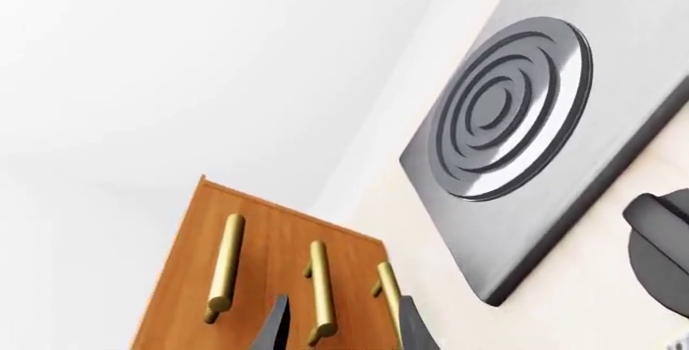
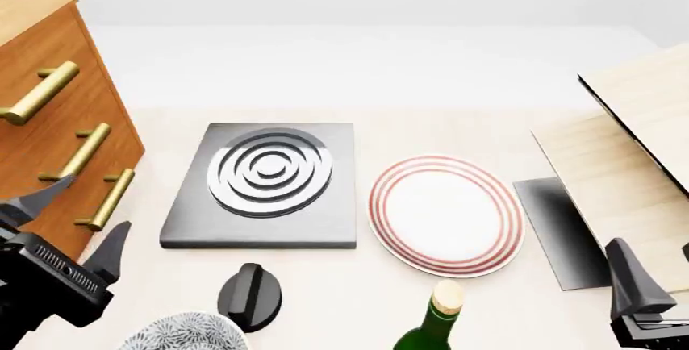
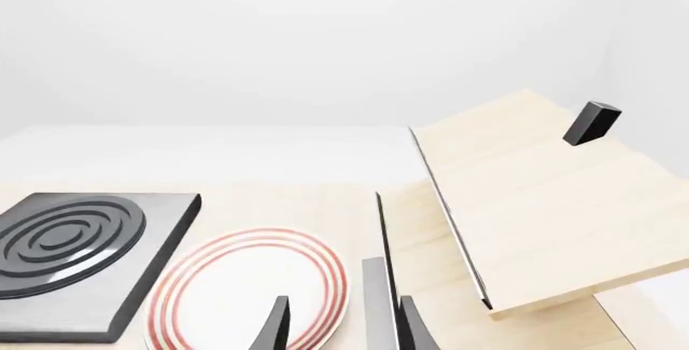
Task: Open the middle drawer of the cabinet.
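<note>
The cabinet [image 2: 43, 39] is an orange-brown wooden chest at the table's left, also seen in the left wrist view as cabinet [image 1: 183, 285]. Three brass bar handles run down its front. The middle drawer carries the second bar [image 2: 82, 152], which is the centre bar [image 1: 319, 289] in the wrist view, and its front sits flush with the others. My left gripper [image 2: 77, 221] is open just in front of the lower handles, touching nothing; in the wrist view the left gripper [image 1: 342, 330] has the centre bar ahead between its fingers. My right gripper [image 3: 342, 330] is open and empty at the near right.
A grey square slab with concentric rings [image 2: 269, 174] lies right of the cabinet, then a red-rimmed white plate [image 2: 444, 213]. Near the front edge are a black knob [image 2: 253, 289], a patterned bowl [image 2: 183, 335] and a green bottle [image 2: 433, 326]. Pale wooden boards [image 2: 630, 148] stand at the right.
</note>
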Controlling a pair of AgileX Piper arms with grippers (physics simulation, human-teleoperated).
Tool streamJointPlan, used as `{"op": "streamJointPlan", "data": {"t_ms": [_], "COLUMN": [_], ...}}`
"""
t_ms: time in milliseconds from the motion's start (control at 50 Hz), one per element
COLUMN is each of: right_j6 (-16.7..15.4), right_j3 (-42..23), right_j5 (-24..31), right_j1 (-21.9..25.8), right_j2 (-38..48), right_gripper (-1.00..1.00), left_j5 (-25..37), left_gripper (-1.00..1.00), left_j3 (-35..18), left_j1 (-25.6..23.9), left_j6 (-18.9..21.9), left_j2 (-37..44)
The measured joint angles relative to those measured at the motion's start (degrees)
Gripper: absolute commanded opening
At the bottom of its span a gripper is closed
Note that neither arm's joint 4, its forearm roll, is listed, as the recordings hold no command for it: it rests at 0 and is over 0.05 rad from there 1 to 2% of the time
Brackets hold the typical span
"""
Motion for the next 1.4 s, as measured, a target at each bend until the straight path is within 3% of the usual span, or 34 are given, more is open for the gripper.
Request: {"op": "streamJointPlan", "data": {"t_ms": [560, 960, 1400], "right_j6": [0.00, 0.00, 0.00], "right_j3": [0.00, 0.00, 0.00], "right_j5": [0.00, 0.00, 0.00], "right_j1": [0.00, 0.00, 0.00], "right_j2": [0.00, 0.00, 0.00], "right_gripper": [1.00, 1.00, 1.00], "left_j5": [-11.82, -16.21, -26.12], "left_gripper": [1.00, 1.00, 1.00], "left_j3": [2.73, 2.17, 2.50], "left_j1": [3.17, 5.21, 7.46], "left_j6": [7.63, 9.05, 9.86], "left_j2": [9.44, 15.43, 24.43]}}
